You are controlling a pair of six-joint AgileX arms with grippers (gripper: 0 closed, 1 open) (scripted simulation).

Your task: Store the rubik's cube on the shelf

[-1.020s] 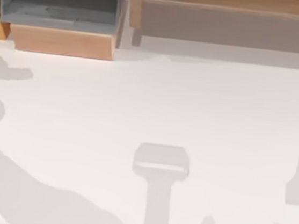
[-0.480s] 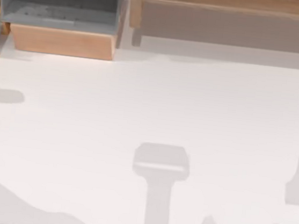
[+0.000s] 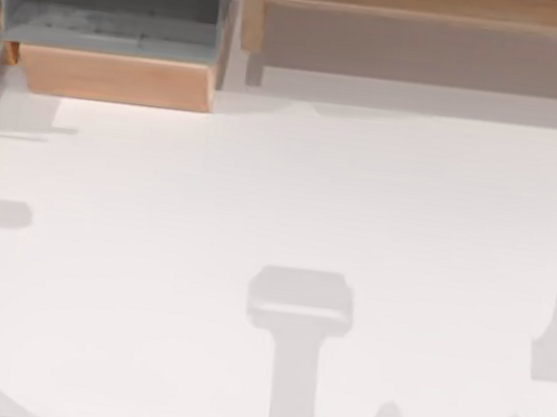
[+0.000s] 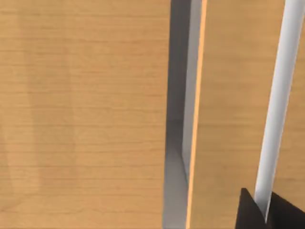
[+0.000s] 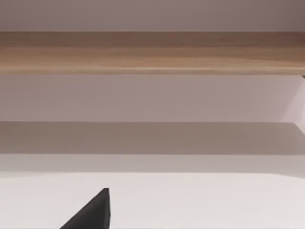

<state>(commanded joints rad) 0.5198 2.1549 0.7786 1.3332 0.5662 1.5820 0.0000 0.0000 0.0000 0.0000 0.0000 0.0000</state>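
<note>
Top view: drawer unit (image 3: 122,35) beside shelf (image 3: 439,36) on table (image 3: 359,208); jaw states impossible to tell

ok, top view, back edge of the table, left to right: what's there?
Boxy wooden drawer unit with grey lining → wooden side post → shelf with its wooden front board, running to the right edge. In front of them lies the white table.

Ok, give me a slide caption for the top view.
Open drawer unit beside the long shelf above a white table.
</note>
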